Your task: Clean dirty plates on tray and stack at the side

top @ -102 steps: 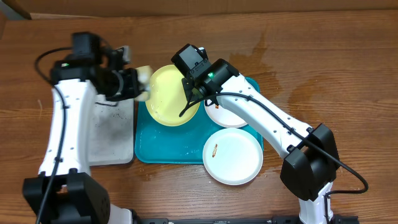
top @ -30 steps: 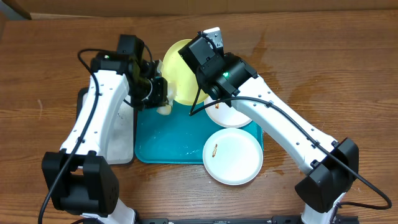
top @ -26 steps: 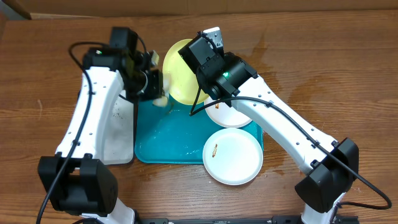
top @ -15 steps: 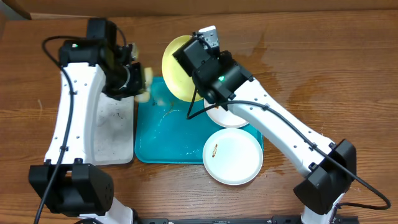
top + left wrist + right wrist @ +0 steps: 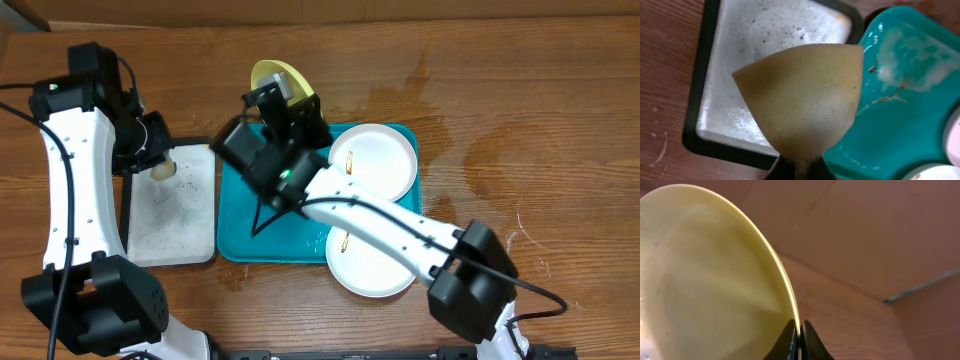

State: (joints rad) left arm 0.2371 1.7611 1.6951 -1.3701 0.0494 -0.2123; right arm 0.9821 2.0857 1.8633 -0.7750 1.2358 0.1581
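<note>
Overhead: the sponge (image 5: 162, 168) had been withdrawn left from the teal tray (image 5: 250, 235) to over the small tray (image 5: 170, 225). The yellow plate (image 5: 275, 78) had been raised on edge at the teal tray's far-left corner. Wiping judged finished; two white plates (image 5: 372, 160) untouched.
Left wrist: left fingers (image 5: 785, 171) pinched on the sponge.
Right wrist: right fingers (image 5: 789, 337) clamped on the yellow plate's rim.

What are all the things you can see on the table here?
Yellow plate: one, pale yellow, held up on edge above the far side of the blue tray.
White plates: two, white with brown smears; one in the blue tray, the other over its near right corner.
Blue tray: one, teal, middle of the table.
Small tray: one, white with black rim, left of the blue tray.
Sponge: one, tan, above the small tray.
Table: one, brown wood.
Arms: two, white and black; left fingers shut on the sponge, right fingers shut on the yellow plate.
</note>
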